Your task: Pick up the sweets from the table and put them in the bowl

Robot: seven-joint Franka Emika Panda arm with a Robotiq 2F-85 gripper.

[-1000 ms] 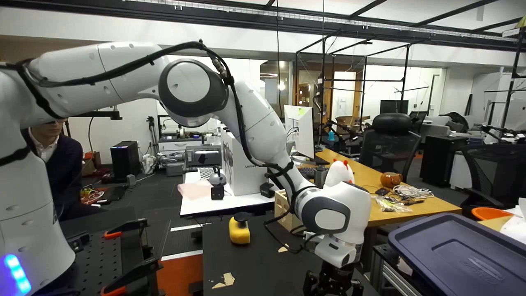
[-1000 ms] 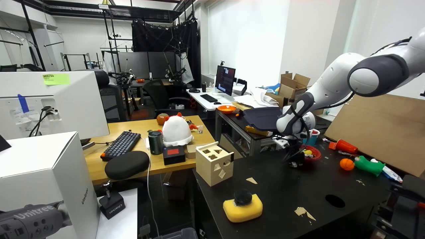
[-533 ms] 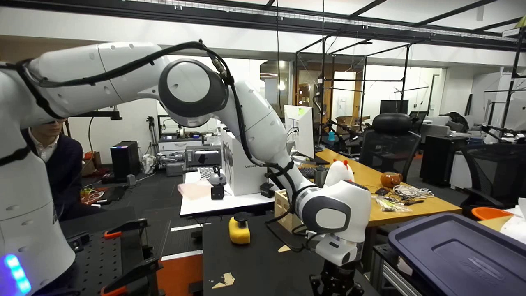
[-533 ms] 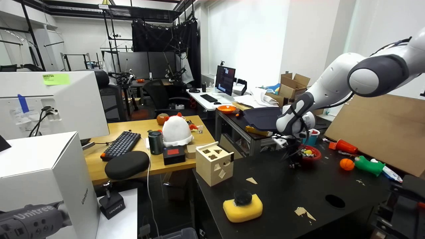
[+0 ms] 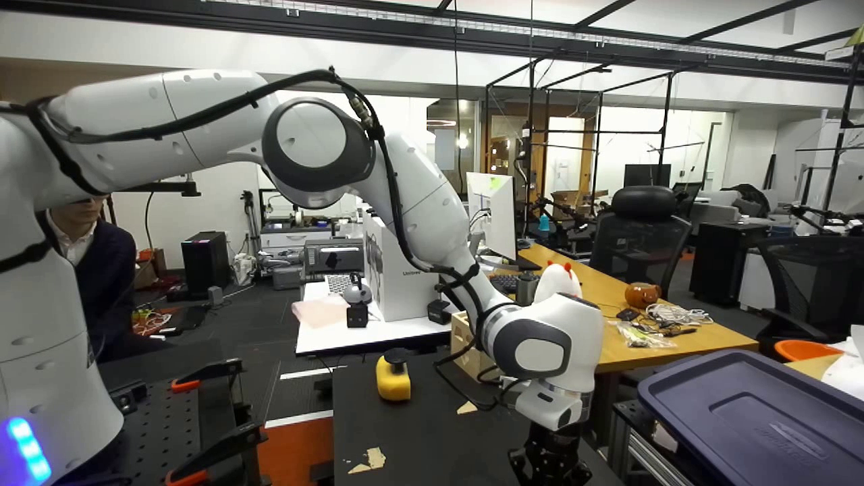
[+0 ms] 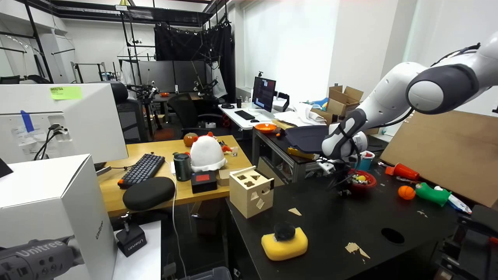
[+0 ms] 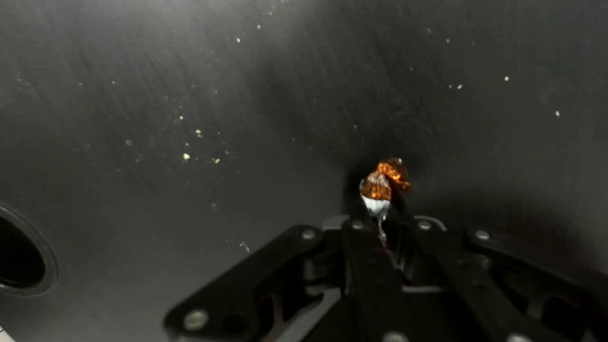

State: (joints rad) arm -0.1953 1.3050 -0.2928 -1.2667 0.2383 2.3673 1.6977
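Over the black surface, your fingers gripped a sweet; pickup seemed underway; next, you likely needed to lift it to the red bowl.

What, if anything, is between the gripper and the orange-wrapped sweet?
Nothing that shows: in the wrist view the gripper is shut right on the sweet. The exterior views don't settle it.
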